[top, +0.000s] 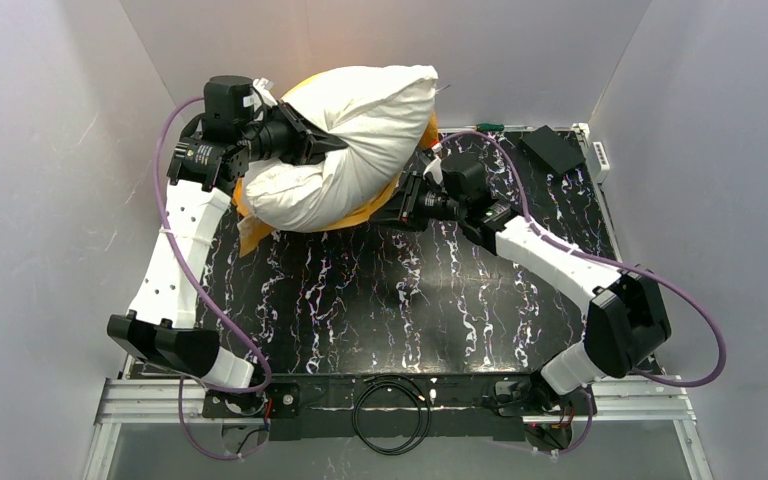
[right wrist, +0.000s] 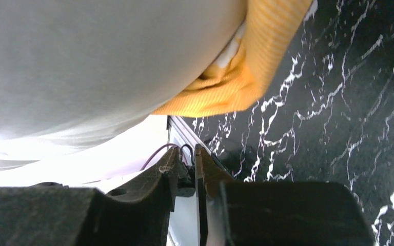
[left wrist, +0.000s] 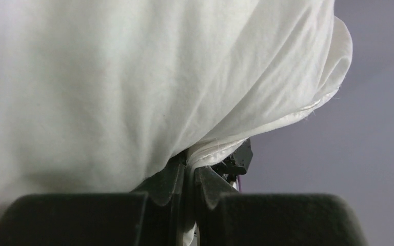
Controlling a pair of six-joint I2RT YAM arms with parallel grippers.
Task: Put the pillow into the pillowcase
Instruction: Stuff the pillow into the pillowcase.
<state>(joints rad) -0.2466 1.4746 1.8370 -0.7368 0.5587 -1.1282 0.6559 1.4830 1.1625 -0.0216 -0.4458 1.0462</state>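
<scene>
Black marble-look table [top: 380, 300] with white veining fills the middle, grey walls [top: 40, 150] closing in left, far and right. Far right corner, there's a flat black box [top: 552, 150] lying on the table, a white strip [top: 597, 152] just beside it at the edge, and a small green-handled tool [top: 488, 127] to its left. At the near edge, a black cable coil [top: 391, 412] sits on the metal rail [top: 150, 400].
</scene>
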